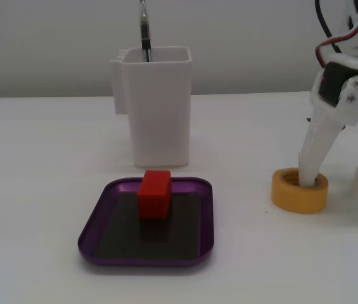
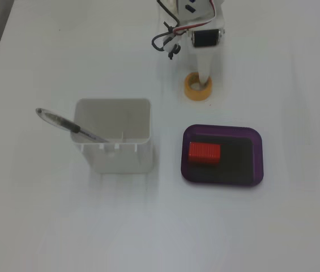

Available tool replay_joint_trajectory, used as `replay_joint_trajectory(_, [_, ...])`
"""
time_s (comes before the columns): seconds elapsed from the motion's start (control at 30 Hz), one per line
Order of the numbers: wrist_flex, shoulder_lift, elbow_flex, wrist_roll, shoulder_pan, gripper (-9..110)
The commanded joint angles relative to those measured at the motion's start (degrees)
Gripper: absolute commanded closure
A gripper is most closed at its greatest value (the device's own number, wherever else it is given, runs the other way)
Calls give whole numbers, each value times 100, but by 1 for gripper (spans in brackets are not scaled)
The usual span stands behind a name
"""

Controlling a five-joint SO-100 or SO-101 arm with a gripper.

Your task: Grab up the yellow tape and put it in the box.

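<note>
The yellow tape [image 1: 300, 191] lies flat on the desk [image 1: 45, 158], hole upward, well apart from the box [image 1: 96, 228] and at about 3 o'clock from it in the front fixed view. From above, the same roll [image 2: 197, 88] sits at roughly 11 o'clock from the box [image 2: 256, 139]. Lying flat suits the grasp being set up: the hand [image 1: 338, 183] is spread open, with one finger [image 1: 313, 155] lowered into the core of the roll and the other standing outside the ring toward the right edge of that view. Straddling the wall this way means closing would pinch one side of the ring, a sensible hold for a roll too wide to span whole. The jaws have not closed on it yet.

The box already carries a red block [image 1: 154, 193] near its far half, leaving the nearer dark floor bare, which looks like the natural drop spot. A tall white container [image 1: 156, 104] holding a pen [image 1: 144, 31] stands at 12 o'clock behind the box. The carry path from the roll should probably stay low and forward to avoid brushing it.
</note>
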Motion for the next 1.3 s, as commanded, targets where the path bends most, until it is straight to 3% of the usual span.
replay_joint_trajectory(0.0, [-264, 9, 79, -44, -26, 84])
replay_joint_trajectory(0.2, [-501, 0, 343, -53, 18, 85])
replay_joint_trajectory(0.4, [-352, 53, 334, -387, -9, 103])
replay_joint_trajectory(0.5, [-9, 123, 255, -413, -62, 102])
replay_joint_trajectory(0.87, [1213, 791, -2733, -422, -1336, 102])
replay_joint_trajectory(1.0, [1107, 747, -3085, -422, -1688, 102])
replay_joint_trajectory(1.27, [-325, -554, -3138, -598, -1705, 102])
